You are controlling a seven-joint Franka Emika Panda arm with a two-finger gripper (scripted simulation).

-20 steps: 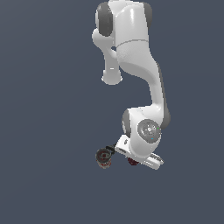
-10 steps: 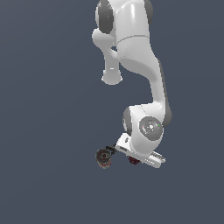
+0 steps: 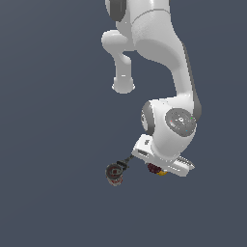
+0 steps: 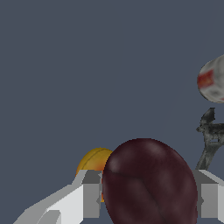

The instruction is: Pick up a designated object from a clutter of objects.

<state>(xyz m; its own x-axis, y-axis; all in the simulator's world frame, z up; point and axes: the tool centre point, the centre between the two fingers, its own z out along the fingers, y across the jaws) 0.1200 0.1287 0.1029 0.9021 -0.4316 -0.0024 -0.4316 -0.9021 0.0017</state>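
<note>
The dark maroon ball point(image 4: 148, 183) fills the space between my gripper point(image 4: 148, 197) fingers, and a finger pad point(image 4: 92, 194) presses on each side of it. In the exterior view the maroon ball point(image 3: 154, 168) shows only as a dark sliver under the white hand, where the gripper point(image 3: 157, 169) is. The orange-yellow ball point(image 4: 94, 161) lies right behind the maroon one, and peeks out under the hand in the exterior view point(image 3: 163, 172). The dark open-jawed tool point(image 3: 115, 171) lies toward the exterior view's left, with its thin handle point(image 3: 126, 161) pointing at the hand.
The tool's handle point(image 4: 209, 138) and its mottled open-jawed head point(image 4: 214, 79) show close beside one finger in the wrist view. The floor point(image 3: 53, 144) is plain dark grey. The arm's white links point(image 3: 164, 58) tower over the objects.
The upper arm links have shifted slightly toward the exterior view's right. The hand has started to rise with the maroon ball, and the tool has not moved.
</note>
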